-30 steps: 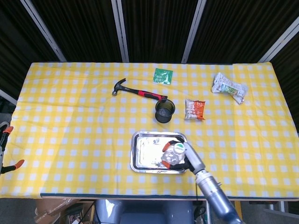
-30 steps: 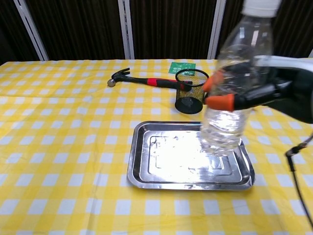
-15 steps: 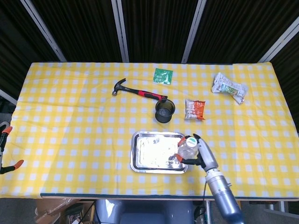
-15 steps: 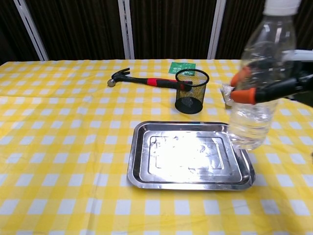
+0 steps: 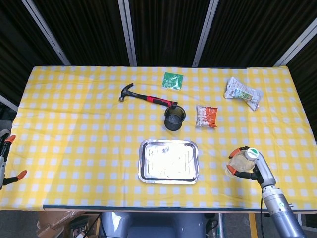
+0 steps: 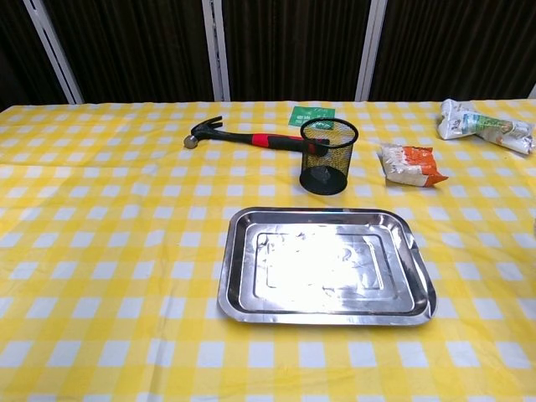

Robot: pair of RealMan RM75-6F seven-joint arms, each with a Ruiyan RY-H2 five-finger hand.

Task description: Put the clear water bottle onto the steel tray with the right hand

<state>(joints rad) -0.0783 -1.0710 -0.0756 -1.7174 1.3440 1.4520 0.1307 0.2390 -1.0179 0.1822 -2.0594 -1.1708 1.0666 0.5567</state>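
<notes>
The clear water bottle (image 5: pixel 241 160) with a pale cap is gripped by my right hand (image 5: pixel 252 168), whose orange-tipped fingers wrap around it. Both are over the yellow checked cloth near the table's front edge, to the right of the steel tray (image 5: pixel 168 143) and apart from it. The tray (image 6: pixel 234 276) lies with nothing in it at the front centre. The chest view shows neither the bottle nor the right hand. My left hand (image 5: pixel 4 159) shows only at the far left edge of the head view, fingers apart and holding nothing.
Behind the tray stands a black mesh cup (image 5: pixel 175 117) (image 6: pixel 327 155). A red-handled hammer (image 5: pixel 146 97) (image 6: pixel 243 136) lies further back left, a green packet (image 5: pixel 173 80) behind it. An orange snack bag (image 5: pixel 206 116) (image 6: pixel 409 163) and a white bag (image 5: pixel 242 92) (image 6: pixel 481 126) lie at the back right.
My right hand has carried the bottle from above the tray's right part off to the right, past the tray's edge and out of the chest view. The left hand barely moved.
</notes>
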